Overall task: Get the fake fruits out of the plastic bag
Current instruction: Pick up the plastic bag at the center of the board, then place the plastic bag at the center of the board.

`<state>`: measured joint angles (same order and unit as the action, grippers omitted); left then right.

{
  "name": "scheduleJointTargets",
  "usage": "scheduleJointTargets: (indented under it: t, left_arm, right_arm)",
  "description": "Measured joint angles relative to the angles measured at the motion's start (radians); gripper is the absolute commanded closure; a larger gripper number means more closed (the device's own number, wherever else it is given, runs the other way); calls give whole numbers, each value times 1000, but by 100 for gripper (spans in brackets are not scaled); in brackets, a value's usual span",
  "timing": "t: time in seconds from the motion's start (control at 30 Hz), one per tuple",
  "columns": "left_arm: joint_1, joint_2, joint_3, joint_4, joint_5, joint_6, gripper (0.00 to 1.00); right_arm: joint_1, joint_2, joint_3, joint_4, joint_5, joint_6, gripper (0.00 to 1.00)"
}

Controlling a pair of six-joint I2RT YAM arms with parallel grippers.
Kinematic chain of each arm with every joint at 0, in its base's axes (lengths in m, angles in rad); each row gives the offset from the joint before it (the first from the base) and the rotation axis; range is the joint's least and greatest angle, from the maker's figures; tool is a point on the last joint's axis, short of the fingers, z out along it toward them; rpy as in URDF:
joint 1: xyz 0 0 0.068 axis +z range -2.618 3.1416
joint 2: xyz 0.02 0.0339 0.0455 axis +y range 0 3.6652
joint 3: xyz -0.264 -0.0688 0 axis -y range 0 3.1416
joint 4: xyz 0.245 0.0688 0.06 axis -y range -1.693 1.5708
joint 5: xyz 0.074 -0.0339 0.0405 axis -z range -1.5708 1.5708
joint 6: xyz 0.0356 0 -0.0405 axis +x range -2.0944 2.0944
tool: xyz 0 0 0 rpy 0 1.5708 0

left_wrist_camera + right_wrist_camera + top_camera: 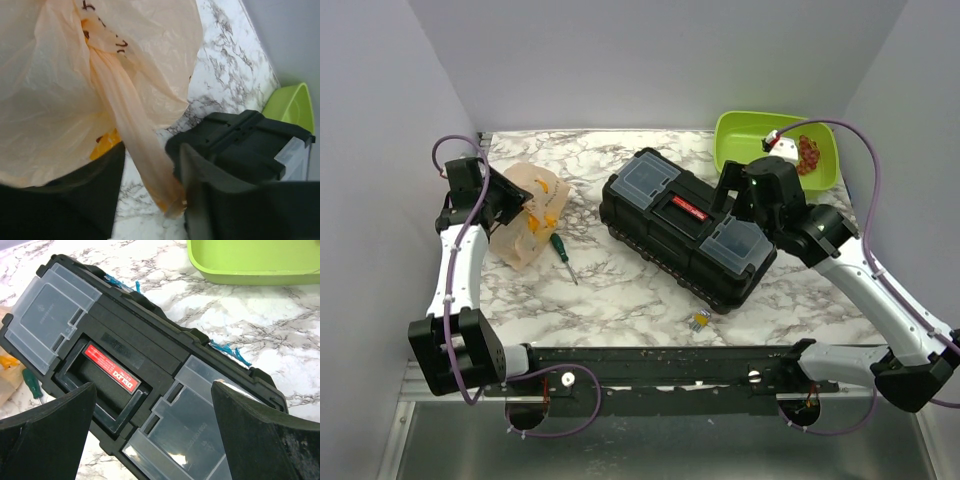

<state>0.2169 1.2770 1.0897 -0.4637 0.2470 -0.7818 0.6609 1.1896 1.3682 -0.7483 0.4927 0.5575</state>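
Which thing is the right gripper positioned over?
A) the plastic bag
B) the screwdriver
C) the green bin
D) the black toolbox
D: the right wrist view shows the right gripper with its fingers spread above the black toolbox, the green bin lying beyond it.

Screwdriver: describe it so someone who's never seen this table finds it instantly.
Start at the big black toolbox lying diagonally on the marble table. Left of it, just beside the crumpled tan plastic bag, lies the screwdriver. It is the only slim tool there: small green handle, thin metal shaft pointing toward the near edge.
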Motion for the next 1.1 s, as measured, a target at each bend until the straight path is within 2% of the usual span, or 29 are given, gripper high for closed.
scheduleJointTargets:
  t: [0.07,0.2,0.5,0.8,0.93,1.1]
  left_arm:
    - [0,25,0,-3,21,-9,87]
    - [0,34,17,-21,39,-8,100]
    - [0,-21,107,-53,43,112,100]
    - [-3,-114,186,-63,86,217,100]
    - [-29,-149,187,-66,115,229,100]
    - [-108,-236,185,-104,132,265,100]
  right_arm:
    - [0,-8,-5,0,0,0,0]
    - [0,-32,-22,5,2,0,0]
    - [0,-49,-50,14,21,3,0]
    - [0,-37,-49,14,114,126,0]
    - [0,-31,-46,13,143,171,0]
    - [0,-27,-45,30,119,129,0]
